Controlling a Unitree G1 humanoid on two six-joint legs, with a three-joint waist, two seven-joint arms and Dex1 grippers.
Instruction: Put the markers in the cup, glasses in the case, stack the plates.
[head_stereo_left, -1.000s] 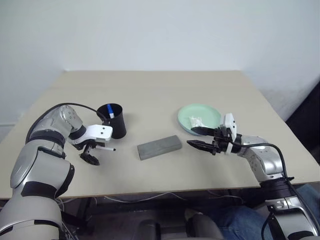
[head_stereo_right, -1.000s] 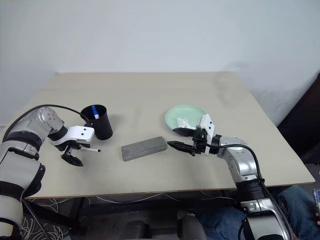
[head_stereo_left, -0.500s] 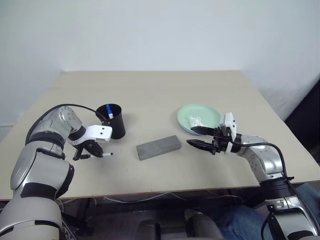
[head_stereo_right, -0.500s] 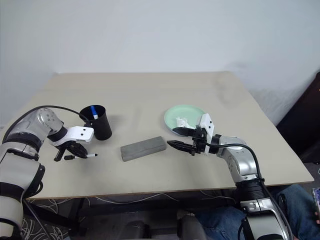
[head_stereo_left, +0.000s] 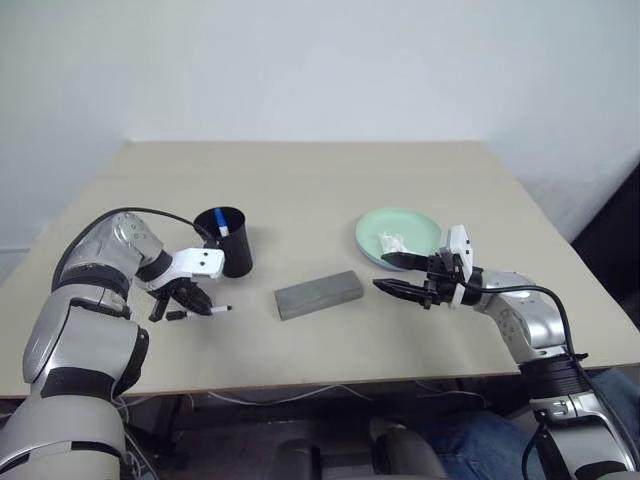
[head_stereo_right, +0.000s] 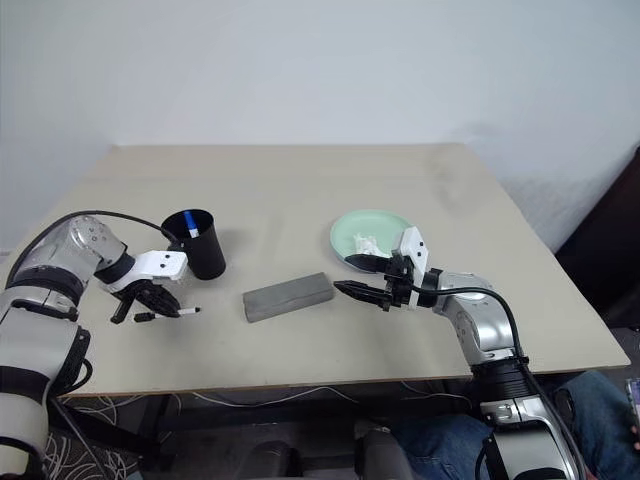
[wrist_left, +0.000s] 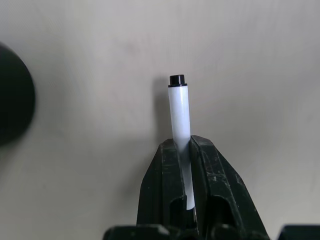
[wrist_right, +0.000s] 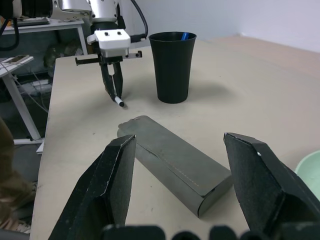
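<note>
Beige tabletop (head_stereo_left: 330, 180) is carrying everything. I'm watching my left gripper (head_stereo_left: 188, 305) pinching the dark-tipped marker (wrist_left: 179, 112), lying level, just in front of the cup (head_stereo_left: 228, 240) with the blue-capped marker (head_stereo_left: 219, 224) inside. Nothing is blocking the way. My right gripper (head_stereo_left: 403, 276) is hanging spread beside the closed case (head_stereo_left: 318, 294), near the green plate (head_stereo_left: 398, 232).

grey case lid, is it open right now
No, the grey case lies shut on the table, its lid flat down along the box.

Crumpled white tissue (head_stereo_left: 392, 243) on green plate.
</note>
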